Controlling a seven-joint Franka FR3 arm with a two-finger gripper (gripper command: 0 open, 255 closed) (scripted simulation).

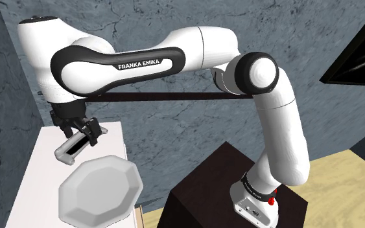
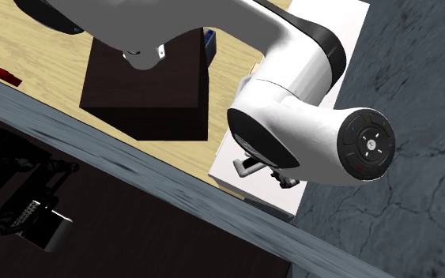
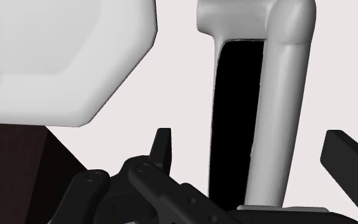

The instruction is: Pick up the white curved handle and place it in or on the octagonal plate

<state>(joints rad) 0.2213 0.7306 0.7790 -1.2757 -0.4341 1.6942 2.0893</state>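
One mottled blue-grey wall [image 1: 174, 136] backs the scene. Before it the white arm [image 1: 142, 65] rises from its dark box stand [image 1: 207, 188] and stretches across to the shoulder view's left, ending above a white table [image 1: 41, 171].

On that table, nearest the shoulder camera, sits the octagonal plate [image 1: 100, 191], pale grey-white with a raised, faceted rim. In the wrist view the plate [image 3: 50, 57] lies off to one side of the gripper, with a strip of bare tabletop between its edge and the handle.

Beyond the plate in the shoulder view is the curved handle [image 1: 69, 150], light grey-white, directly beneath the hand. Its long axis slants there from lower left to upper right, with the upper end under the fingers. In the wrist view the handle [image 3: 285, 95] is a long straight bar with a short leg bent off at each end. The bar runs straight away from the hand, crosswise to the line between the two fingers, and its far end is about level with the plate's nearest corner. The hollow between bar and legs is drawn black.

The black gripper [image 1: 85, 134] straddles the near end of the handle. In the wrist view the gripper [image 3: 250, 137] is spread wide, and its fingers [image 3: 163, 149] stand on either side of the bar with space between them and it, so nothing is clasped.
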